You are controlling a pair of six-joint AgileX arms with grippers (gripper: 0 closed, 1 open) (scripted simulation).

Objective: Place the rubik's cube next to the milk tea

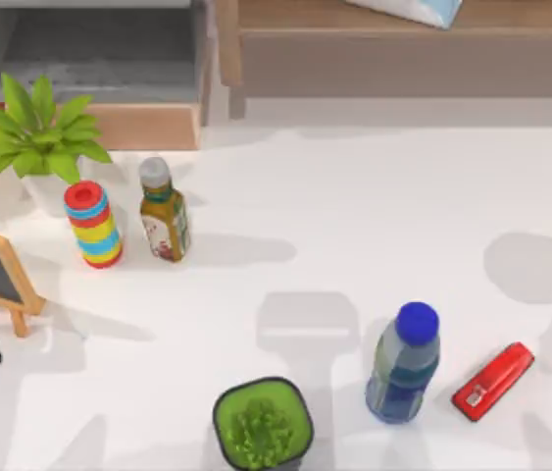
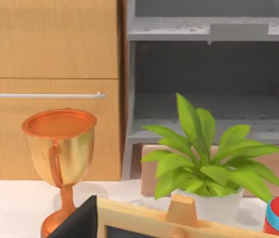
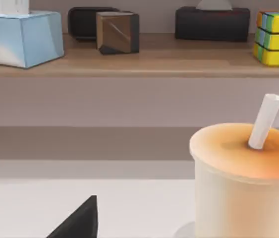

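The rubik's cube (image 3: 276, 38), glossy squares on a black grid, sits on a wooden shelf (image 3: 129, 62) behind the milk tea (image 3: 243, 183), a smooth cream cup with a white straw. Neither gripper's finger state can be told.

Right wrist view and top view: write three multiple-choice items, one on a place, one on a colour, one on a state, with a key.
1. Where does the rubik's cube sit?
A. on the wooden shelf behind the milk tea
B. on the white table beside the stapler
C. inside the green pot

2. What colour is the cap of the water bottle?
A. red
B. blue
C. grey

3. How does the milk tea stand?
A. tipped on its side
B. upright with a straw in it
C. upside down

Key: 1 A, the cube rests on the shelf near a tissue box. 2 B, the top view shows a blue cap. 3 B, the white straw rises from the upright cup.
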